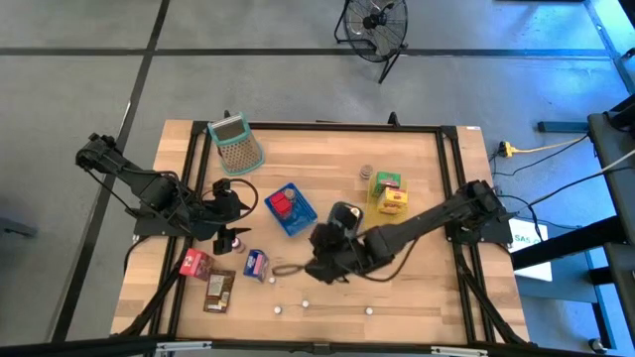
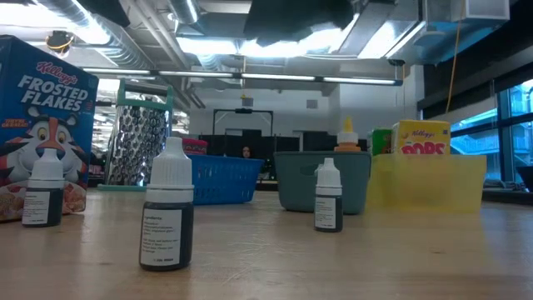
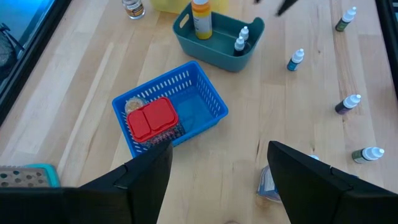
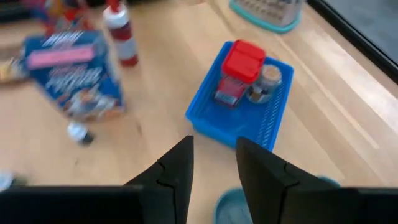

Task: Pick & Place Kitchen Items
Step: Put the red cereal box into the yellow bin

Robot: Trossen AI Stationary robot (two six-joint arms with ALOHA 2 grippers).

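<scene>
Wooden tabletop, groceries scattered everywhere, and nothing is in either claw right now. Over on the left, the left gripper (image 1: 230,203) hangs with its fingers spread wide and empty, a red-capped bottle (image 1: 237,241) just below it and a blue Frosted Flakes box (image 1: 256,263) nearby. Centre stage, the blue basket (image 3: 208,102) already holds a red box (image 3: 151,118) (plus a small jar). Further right, the right gripper (image 1: 322,260) hovers, fingers narrowly parted, gripping nothing. I'd call this between picks: next move needs a descent onto one loose item, squarely aligned.
</scene>
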